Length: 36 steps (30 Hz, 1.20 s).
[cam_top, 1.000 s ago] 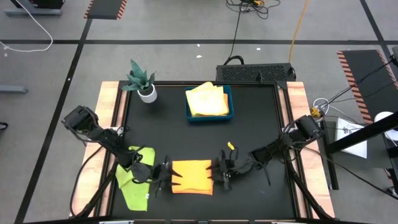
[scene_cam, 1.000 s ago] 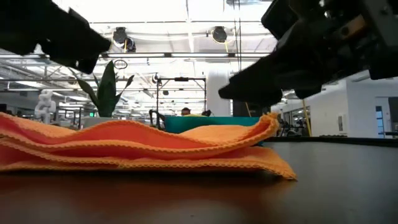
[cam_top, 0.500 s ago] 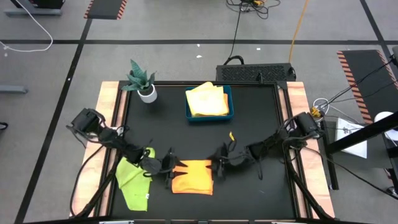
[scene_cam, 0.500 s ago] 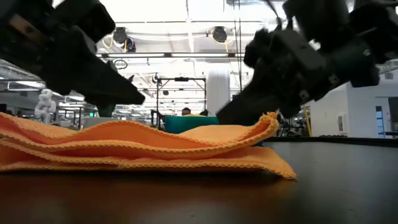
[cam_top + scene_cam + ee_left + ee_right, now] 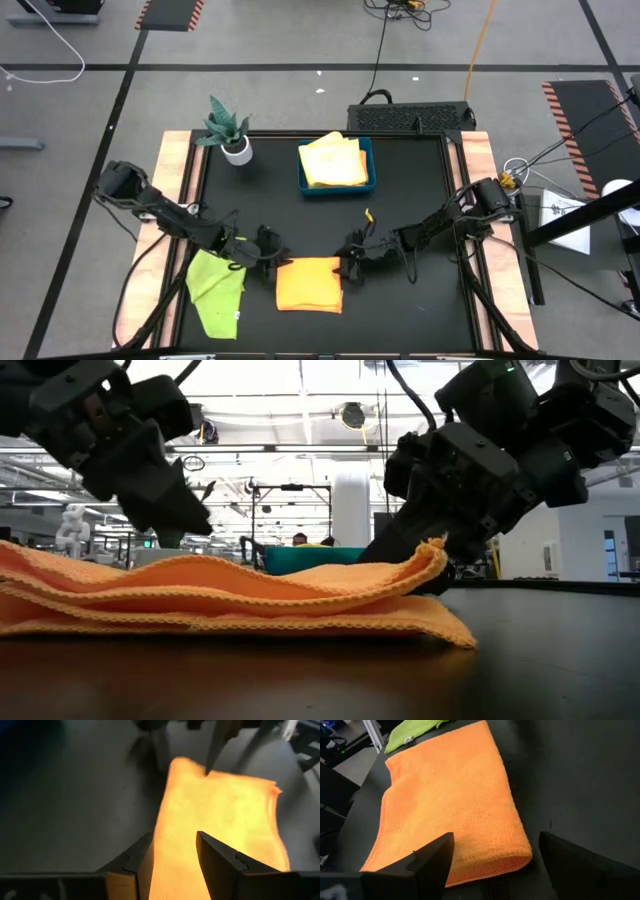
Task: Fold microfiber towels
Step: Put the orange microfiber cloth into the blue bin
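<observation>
A: What differs from a second ago?

B: Both grippers have moved to the far corners of the orange towel. The left gripper now sits by its far left corner, the right gripper by its far right corner.

A: And the right fingers?

B: Spread wider, the towel's corner between them. The towel lies released, folded flat.

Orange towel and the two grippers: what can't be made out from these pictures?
- Orange towel: its layer count stays unclear; the low view shows only stacked edges.
- Left gripper: whether it pinches the towel is blurred in the left wrist view.
- Yellow towels: their number in the blue tray is too small to tell from the high view.
</observation>
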### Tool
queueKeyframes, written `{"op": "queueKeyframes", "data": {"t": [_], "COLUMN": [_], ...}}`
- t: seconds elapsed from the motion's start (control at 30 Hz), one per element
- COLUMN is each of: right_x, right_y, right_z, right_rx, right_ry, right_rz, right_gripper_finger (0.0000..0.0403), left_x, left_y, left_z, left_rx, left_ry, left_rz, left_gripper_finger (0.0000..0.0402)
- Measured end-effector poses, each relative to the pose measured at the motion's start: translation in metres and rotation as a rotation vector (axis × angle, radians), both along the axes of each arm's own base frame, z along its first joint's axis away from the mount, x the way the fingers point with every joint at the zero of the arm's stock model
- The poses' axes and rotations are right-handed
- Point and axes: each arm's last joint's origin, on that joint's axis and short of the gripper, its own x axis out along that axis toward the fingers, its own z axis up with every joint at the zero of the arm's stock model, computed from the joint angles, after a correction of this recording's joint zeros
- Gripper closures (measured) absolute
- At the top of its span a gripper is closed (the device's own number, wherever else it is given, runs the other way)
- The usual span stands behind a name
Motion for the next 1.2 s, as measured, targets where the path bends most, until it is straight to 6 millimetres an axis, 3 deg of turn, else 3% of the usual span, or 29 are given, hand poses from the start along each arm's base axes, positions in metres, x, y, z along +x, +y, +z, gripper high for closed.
{"op": "queueKeyframes", "data": {"t": [0.37,0.7,0.83,1.0,1.2], "right_x": [0.0,0.0,0.0,0.0,0.0], "right_y": [0.0,0.0,0.0,0.0,0.0], "right_z": [0.0,-0.001,-0.001,-0.001,-0.001], "right_rx": [0.0,-0.001,-0.002,-0.003,-0.01], "right_ry": [0.002,0.008,0.008,0.008,0.006], "right_rz": [0.0,0.0,0.001,0.001,0.005], "right_gripper_finger": [0.0121,0.0121,0.0121,0.0122,0.0122], "left_x": [-0.005,-0.007,-0.007,-0.008,0.001], "left_y": [-0.002,0.016,0.016,0.016,0.013], "left_z": [-0.009,-0.018,-0.019,-0.023,-0.038], "left_rx": [-0.103,-0.147,-0.225,-0.258,-0.252], "left_ry": [0.126,0.254,0.292,0.322,0.315], "left_rz": [-0.074,0.038,0.039,0.061,0.066], "left_gripper_finger": [0.0236,0.0115,0.0086,0.0085,0.0127]}}
